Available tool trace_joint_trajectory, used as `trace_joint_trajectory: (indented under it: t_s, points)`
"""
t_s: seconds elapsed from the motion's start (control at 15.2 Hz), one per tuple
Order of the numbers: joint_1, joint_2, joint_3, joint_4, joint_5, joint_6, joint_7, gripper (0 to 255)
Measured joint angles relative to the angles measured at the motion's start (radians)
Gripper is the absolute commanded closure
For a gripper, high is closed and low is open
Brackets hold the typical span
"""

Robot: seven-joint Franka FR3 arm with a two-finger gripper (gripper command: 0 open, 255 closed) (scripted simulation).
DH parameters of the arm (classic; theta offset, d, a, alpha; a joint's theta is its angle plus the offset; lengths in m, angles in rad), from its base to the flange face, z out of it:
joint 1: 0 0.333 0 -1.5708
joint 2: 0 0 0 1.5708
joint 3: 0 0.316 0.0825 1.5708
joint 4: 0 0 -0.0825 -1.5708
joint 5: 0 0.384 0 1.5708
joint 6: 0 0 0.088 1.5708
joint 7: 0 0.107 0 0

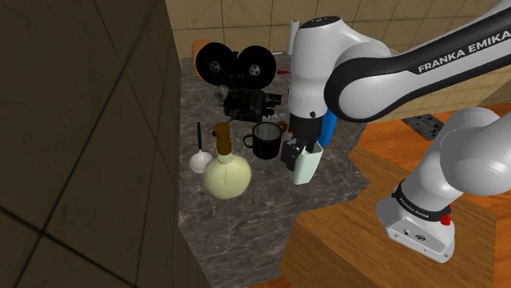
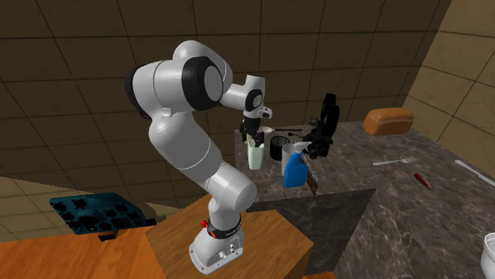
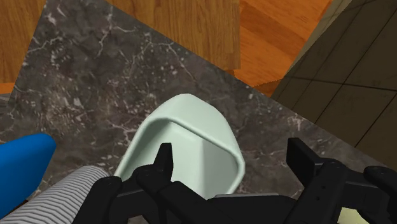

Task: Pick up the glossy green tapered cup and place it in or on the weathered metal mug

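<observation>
By the counter [image 1: 246, 221] edge — pale green cup [image 1: 308, 168], spread tool [image 3: 230, 151] astride its rim

Cup [image 1: 307, 166] pale green, smooth, glossy; countertop [image 1: 246, 214] dark veined stone; stand [image 1: 344, 241] wood-grained; mug [image 1: 265, 141] dark, matt.

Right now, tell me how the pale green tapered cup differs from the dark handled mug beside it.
The pale green tapered cup is light, the dark handled mug near black. The cup is taller and narrower, the mug squat and round. The mug has a loop handle, the cup none that shows. The open jaws straddle the cup's wall; the mug stands free. Both are upright, mouths up.
</observation>
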Motion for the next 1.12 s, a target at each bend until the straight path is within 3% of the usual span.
trace_joint_trajectory:
  t_s: [0.13, 0.2, 0.86, 1.12]
  points:
    - [0.0, 0.0, 0.0, 0.0, 0.0, 0.0, 0.0, 0]
    - [0.0, 0.0, 0.0, 0.0, 0.0, 0.0, 0.0, 255]
    - [0.0, 0.0, 0.0, 0.0, 0.0, 0.0, 0.0, 255]
    - [0.0, -0.026, -0.012, 0.025, -0.004, -0.051, -0.002, 255]
